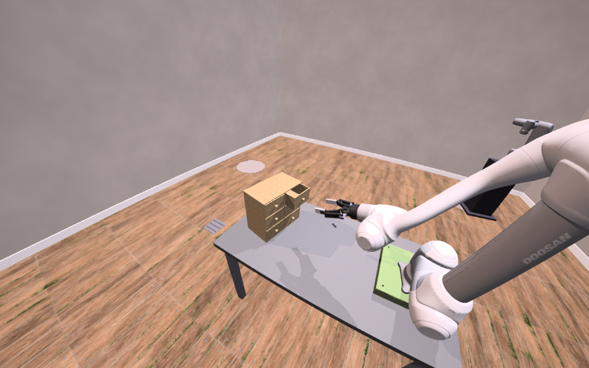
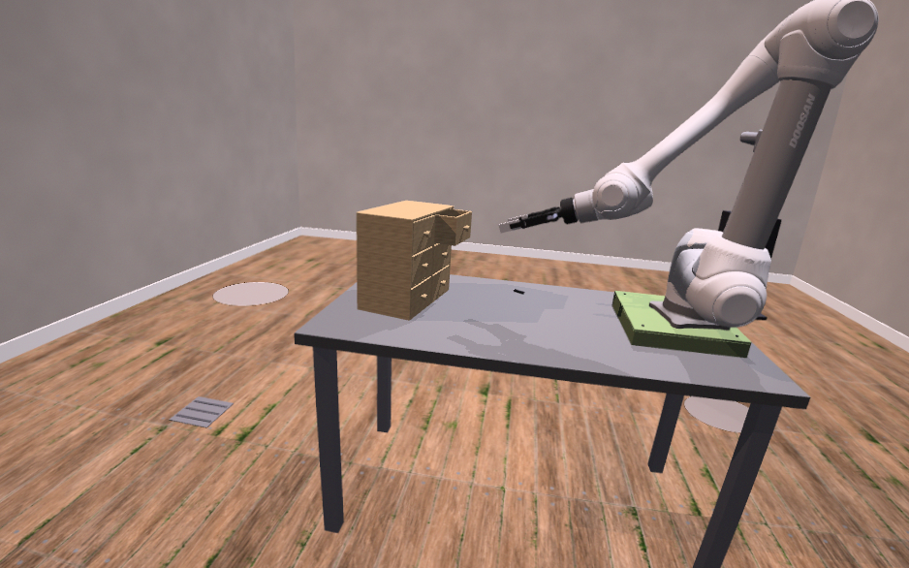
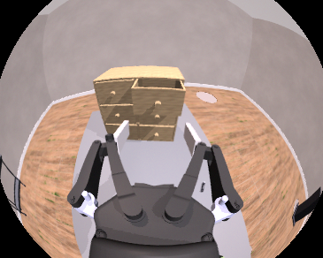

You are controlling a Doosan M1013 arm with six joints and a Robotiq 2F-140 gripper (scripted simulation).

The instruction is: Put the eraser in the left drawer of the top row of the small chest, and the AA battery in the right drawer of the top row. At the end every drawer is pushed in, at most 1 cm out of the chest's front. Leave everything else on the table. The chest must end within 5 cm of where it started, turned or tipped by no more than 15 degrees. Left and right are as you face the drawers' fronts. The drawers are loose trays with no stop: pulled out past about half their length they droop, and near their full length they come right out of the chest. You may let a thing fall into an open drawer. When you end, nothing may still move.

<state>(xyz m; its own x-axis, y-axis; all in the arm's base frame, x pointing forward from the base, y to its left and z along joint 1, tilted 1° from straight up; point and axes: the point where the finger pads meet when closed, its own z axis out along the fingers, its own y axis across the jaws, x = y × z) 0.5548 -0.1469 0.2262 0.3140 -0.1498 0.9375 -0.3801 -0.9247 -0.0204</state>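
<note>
The wooden chest stands upright on the table. Its top-row right drawer is pulled partly out; its visible interior is shadowed. The top-row left drawer looks shut. A small dark object lies on the table, perhaps the battery; it is too small to tell. I see no eraser. My gripper is open and empty, in the air in front of the open drawer, touching nothing.
The grey table carries the chest at one end and the arm's green base block at the other. The four lower drawers look shut, with small knobs sticking out. The chest stands near the table's far end.
</note>
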